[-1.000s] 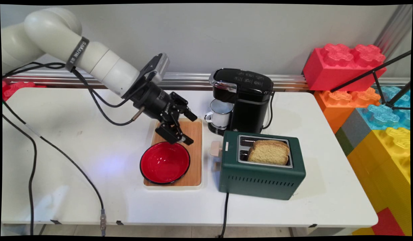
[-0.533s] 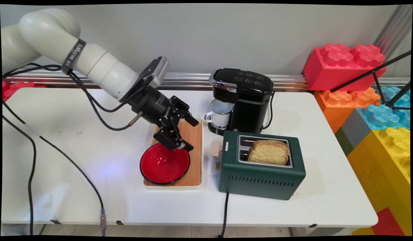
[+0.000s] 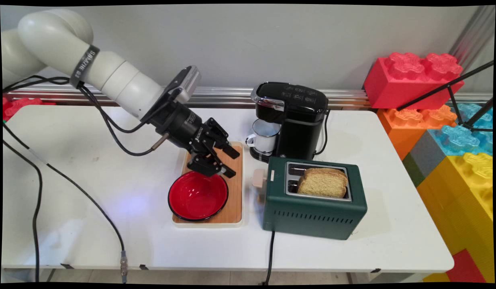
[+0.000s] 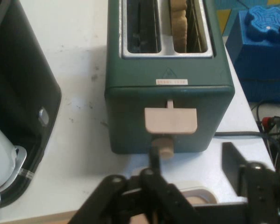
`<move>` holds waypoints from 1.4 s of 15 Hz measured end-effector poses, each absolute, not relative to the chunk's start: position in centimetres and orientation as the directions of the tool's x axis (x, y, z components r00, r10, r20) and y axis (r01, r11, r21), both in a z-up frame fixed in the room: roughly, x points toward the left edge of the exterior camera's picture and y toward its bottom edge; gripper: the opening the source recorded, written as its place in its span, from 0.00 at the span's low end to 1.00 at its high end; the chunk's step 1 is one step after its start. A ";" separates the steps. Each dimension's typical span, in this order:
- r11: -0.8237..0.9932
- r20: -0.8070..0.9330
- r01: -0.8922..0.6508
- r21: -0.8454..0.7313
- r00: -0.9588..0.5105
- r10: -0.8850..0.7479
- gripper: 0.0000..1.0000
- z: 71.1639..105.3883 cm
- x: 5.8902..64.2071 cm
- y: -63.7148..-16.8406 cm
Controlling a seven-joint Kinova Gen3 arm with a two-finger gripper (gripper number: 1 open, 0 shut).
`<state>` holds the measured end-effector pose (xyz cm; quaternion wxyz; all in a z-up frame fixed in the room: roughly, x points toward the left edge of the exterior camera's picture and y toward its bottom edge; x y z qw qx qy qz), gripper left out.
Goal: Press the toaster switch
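Bowl: the red bowl [image 3: 198,195] with a dark rim is the thing we find nearest the claw. It sits on the near half of the cutting board [image 3: 231,208], mouth up and empty.
Bowl, handling: we judge it rigid, glossy and fairly light, and likely slippery on its glazed curve. The thin rim is the only place a pinch could close, one finger inside and one outside.
Claw: the claw [image 3: 231,162] hangs over the board's far half, just past the bowl's far rim. Its two black fingers are spread apart and nothing lies between them.
Board: a flat rectangle of pale wood with straight grain, set in a cream border. It lies flat on the table [image 3: 91,180].
Toaster: the green toaster [image 3: 312,208] is a matt metal box with rounded edges and a row of vents, just right of the board. The hand view looks along the claw [image 4: 192,158] at the toaster's [image 4: 168,100] end face.
Lever: the beige lever [image 4: 171,120] is a smooth flat tab and looks stiff. A round knob [image 4: 165,145] sits below it.
Bread: a porous, soft slice of bread [image 3: 323,182] stands in the near slot.
Behind: a glossy black coffee maker [image 3: 296,116] holds a white enamel mug [image 3: 265,136].
Surround: large studded toy bricks [image 3: 412,78] are stacked at the right of the smooth white table.
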<state>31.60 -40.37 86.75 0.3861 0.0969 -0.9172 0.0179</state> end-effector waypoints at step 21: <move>0.967 0.799 -0.234 0.105 -0.559 -0.222 0.00 82.7 30.2 -41.1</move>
